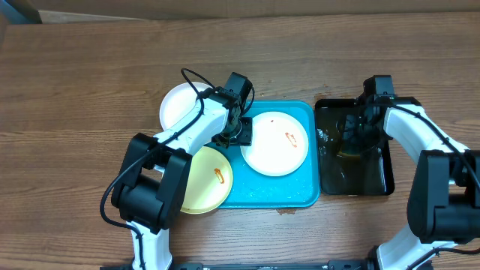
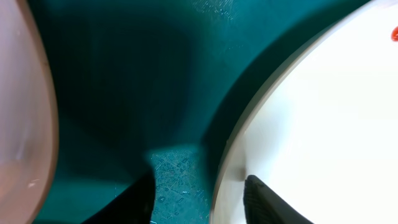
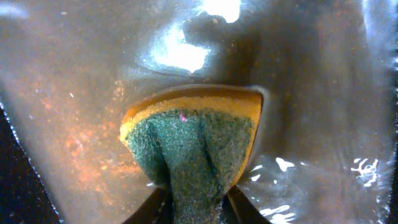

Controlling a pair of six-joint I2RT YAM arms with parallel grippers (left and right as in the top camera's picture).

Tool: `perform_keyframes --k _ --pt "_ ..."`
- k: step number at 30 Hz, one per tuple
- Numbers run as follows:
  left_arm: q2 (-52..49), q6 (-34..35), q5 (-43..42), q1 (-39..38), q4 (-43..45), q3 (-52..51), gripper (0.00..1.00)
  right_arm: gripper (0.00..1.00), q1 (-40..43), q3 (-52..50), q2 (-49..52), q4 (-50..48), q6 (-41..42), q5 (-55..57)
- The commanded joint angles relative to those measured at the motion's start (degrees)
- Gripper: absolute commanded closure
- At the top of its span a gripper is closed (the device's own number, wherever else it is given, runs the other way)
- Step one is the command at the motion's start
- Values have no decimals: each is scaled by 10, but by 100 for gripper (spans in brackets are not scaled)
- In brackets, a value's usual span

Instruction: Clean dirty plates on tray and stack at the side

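One smeared white plate lies in the tray, one plain white plate and one yellow plate overhang its left rim; the left gripper straddles the first's edge, jaws apart; the right gripper clamps one sponge in the black tray.

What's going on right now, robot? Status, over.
Left end effector open, straddling white plate rim on turquoise tray. Right end effector shut on sponge in black tray. Nothing in the way.

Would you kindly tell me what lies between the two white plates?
The left gripper, above a bare stretch of the tray: seen overhead and in the left wrist view.
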State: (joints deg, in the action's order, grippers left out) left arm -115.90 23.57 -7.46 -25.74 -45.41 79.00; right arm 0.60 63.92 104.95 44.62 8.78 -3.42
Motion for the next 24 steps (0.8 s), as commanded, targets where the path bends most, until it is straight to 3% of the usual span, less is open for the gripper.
perform_keyframes --k 1,4,6,24 --pt "-7 -9 4 2 -1 -4 61 95 -3 2 -8 -1 -2 3" --pt "-7 -9 4 2 -1 -4 77 96 -3 2 -8 -2 -2 3" --pt "-7 -9 4 2 0 -4 82 96 -3 2 -8 -2 -2 1" --pt "-6 -9 4 2 -9 10 74 96 -3 33 -8 22 -15 4"
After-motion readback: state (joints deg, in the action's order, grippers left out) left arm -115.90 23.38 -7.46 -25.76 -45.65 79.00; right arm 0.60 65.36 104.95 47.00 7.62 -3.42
